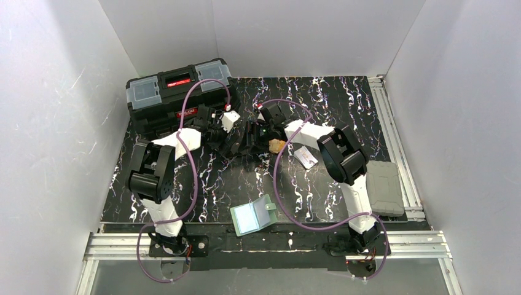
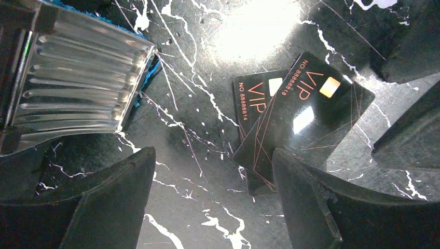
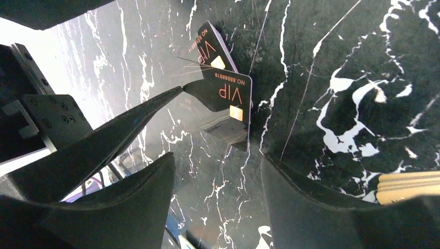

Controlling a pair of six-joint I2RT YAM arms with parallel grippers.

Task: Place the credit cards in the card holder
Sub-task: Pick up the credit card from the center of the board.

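Spread and empty, my left gripper (image 2: 211, 207) and right gripper (image 3: 218, 207) flank two overlapped black VIP-lettered cards (image 2: 311, 119) lying slantwise mid-way across the worktop (image 1: 344, 104), closer to the left's fingers.

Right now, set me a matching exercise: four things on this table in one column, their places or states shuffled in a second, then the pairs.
1 toolbox
2 card holder
3 grey case
4 VIP cards

A lying open at the near edge
B overlapping each other, flat on the tabletop
C far left corner
D right edge, by the rail

Pairs: 1-C, 2-A, 3-D, 4-B
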